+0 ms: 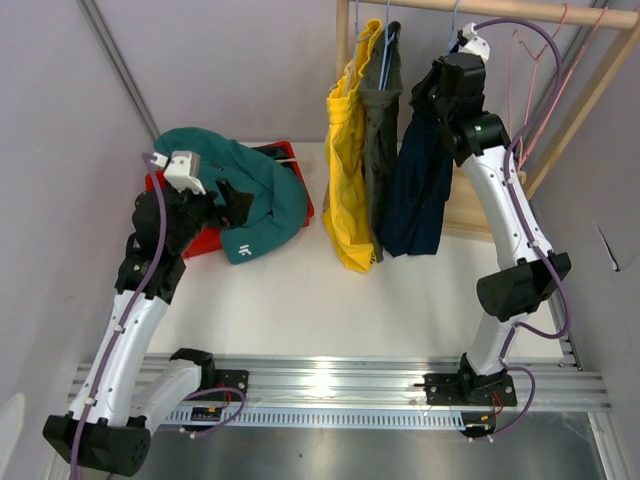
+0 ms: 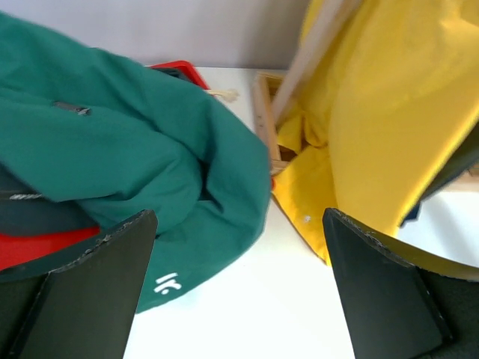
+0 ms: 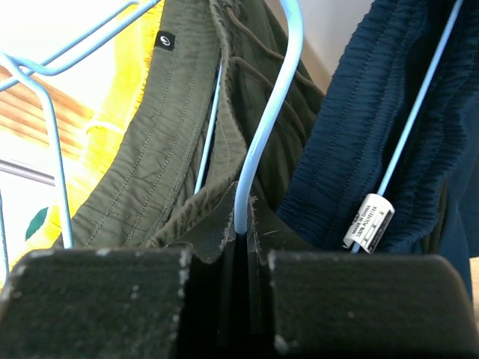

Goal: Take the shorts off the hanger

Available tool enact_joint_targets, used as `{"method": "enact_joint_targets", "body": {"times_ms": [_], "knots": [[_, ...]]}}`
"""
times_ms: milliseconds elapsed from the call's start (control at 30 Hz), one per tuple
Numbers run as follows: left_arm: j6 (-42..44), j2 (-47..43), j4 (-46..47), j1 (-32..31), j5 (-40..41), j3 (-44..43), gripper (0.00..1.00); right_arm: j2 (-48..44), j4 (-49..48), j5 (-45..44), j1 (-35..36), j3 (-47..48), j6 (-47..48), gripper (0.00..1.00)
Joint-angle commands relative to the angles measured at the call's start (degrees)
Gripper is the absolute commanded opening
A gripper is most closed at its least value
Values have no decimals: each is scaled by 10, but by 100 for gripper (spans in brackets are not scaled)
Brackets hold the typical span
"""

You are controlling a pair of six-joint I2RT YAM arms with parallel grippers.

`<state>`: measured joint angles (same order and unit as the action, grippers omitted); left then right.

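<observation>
above the right gripper [image 3: 243,221], a wooden rail [image 1: 520,10] carries yellow shorts [image 1: 348,180], olive shorts [image 3: 165,164] and navy shorts [image 3: 374,97]; that gripper clenches a pale blue hanger wire [image 3: 273,112], probably to steady it. below the wide-open left gripper [image 2: 239,288], teal shorts [image 2: 112,149] lie on a red bin [image 2: 52,243].

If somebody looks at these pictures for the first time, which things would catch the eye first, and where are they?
The yellow shorts hang from the wooden rail at the back, beside olive-grey shorts and navy shorts. The teal green shorts lie heaped over a red tray at the left, the open left claw beside them. Up at the rail, the right claw is shut on a light blue hanger.
</observation>
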<state>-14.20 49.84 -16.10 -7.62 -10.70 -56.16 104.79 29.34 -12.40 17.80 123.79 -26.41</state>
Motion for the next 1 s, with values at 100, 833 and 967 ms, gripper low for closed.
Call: {"method": "enact_joint_targets", "body": {"times_ms": [100,833,967], "knots": [[45,8,0,-108,-2,-50,100,-47,-14,-17,4,92,35,0],[-6,232,186,-470,-10,-246,99,-264,-49,-95,172,-77,20,0],[-3,266,201,-507,1,-265,99,-287,-57,-110,195,-107,17,0]]}}
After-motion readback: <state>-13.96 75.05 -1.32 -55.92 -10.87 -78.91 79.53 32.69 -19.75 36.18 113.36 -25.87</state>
